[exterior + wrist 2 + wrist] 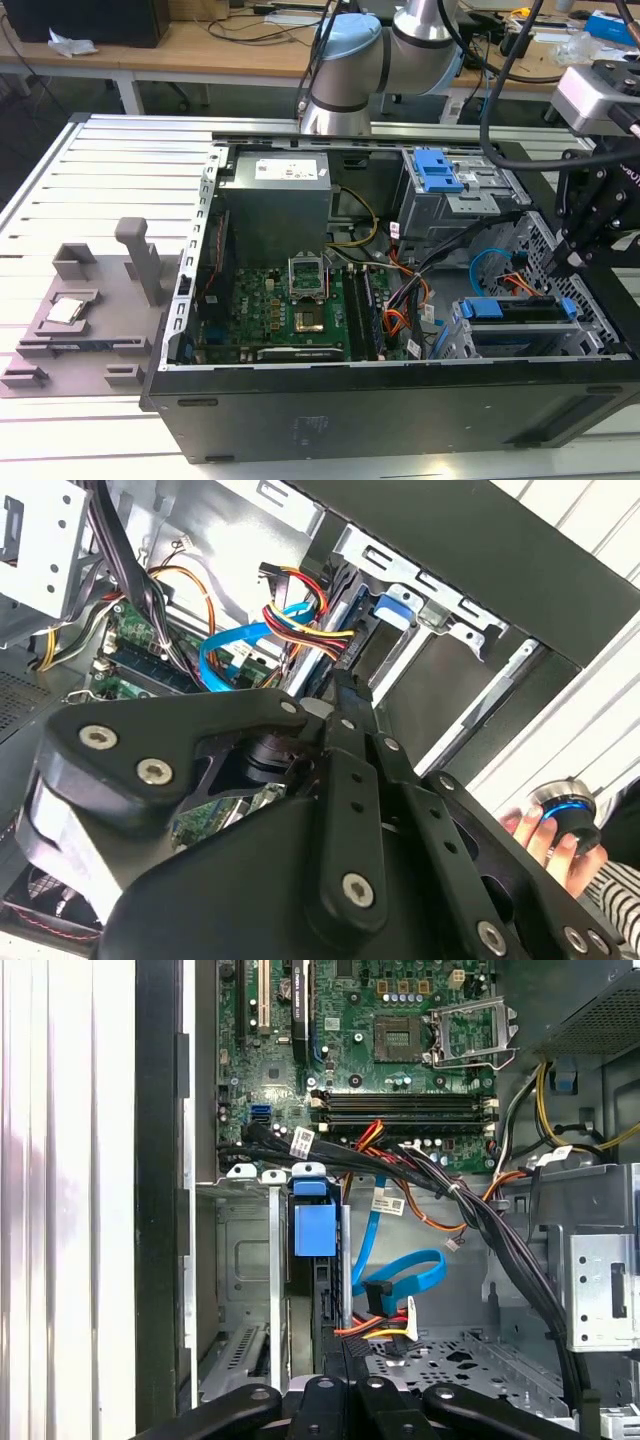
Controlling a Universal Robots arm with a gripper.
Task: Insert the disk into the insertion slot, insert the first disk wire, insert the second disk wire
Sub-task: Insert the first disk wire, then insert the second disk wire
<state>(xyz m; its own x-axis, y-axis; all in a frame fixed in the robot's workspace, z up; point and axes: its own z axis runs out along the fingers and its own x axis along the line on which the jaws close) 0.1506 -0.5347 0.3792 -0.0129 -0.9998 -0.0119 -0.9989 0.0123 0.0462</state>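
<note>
disk (515,308) seated in insertion slot (462,342); gripper (572,262) fingers closed together, nothing visibly held; blue wire (402,1278) apparently not yet plugged.

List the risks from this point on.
The tool hangs close to the loose blue cable and coloured wires beside the disk; it may snag or bend them. A person's hand lies beside the case in the second wrist view; a swing could strike it.

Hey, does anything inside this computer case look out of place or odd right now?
The blue flat cable hangs in a loose loop beside the disk, its black plug seemingly connected to nothing. On the motherboard, the processor socket's cover plate is flipped open.
</note>
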